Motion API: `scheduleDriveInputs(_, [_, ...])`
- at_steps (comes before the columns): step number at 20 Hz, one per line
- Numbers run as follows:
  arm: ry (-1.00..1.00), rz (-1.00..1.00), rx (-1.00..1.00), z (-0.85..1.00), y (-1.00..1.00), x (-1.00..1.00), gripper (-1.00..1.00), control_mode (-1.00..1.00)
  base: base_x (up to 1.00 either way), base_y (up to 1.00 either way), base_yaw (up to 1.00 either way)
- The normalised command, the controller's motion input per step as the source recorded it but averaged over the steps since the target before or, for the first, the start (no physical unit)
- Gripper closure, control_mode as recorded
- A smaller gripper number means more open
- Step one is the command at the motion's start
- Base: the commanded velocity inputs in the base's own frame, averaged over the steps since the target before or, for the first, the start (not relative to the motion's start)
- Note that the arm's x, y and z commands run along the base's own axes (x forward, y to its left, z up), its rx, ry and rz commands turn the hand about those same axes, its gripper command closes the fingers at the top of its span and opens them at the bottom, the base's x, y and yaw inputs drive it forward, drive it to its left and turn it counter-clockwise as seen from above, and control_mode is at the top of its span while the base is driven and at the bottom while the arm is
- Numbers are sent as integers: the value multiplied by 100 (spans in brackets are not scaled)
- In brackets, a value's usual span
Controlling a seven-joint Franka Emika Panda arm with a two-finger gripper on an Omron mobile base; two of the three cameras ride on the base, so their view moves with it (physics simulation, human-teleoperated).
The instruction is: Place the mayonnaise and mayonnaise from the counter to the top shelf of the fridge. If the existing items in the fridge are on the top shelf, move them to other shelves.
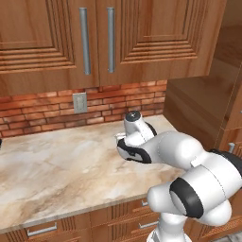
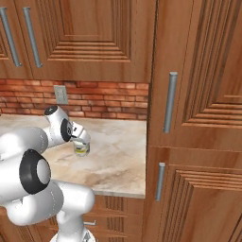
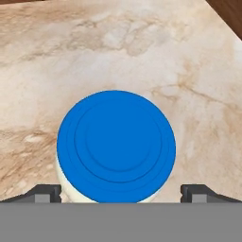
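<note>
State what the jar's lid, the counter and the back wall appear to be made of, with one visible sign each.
Lid: likely smooth plastic, uniform blue with moulded rings. Counter: marble-like polished stone, beige with brown veins. Back wall: red brick, with dark mortar lines.

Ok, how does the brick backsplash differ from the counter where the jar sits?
The backsplash is upright red brick with dark mortar lines; the counter is a flat beige marble-patterned slab with brown veins. The backsplash carries a wall outlet; the counter carries the mayonnaise jar. Both lie below the wooden wall cabinets.
</note>
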Motion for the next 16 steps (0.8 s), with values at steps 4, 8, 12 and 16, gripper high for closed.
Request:
scheduleDriveInputs(4, [-4, 1, 0, 0, 0, 0, -100, -100, 0, 0, 0])
scheduleDriveInputs(8, [-14, 1, -1, 0, 0, 0, -100, -100, 0, 0, 0])
scheduleDriveInputs(12, [-16, 1, -4, 0, 0, 0, -100, -100, 0, 0, 0])
scheduleDriveInputs(16, [-8, 0, -3, 0, 0, 0, -100, -100, 0, 0, 0])
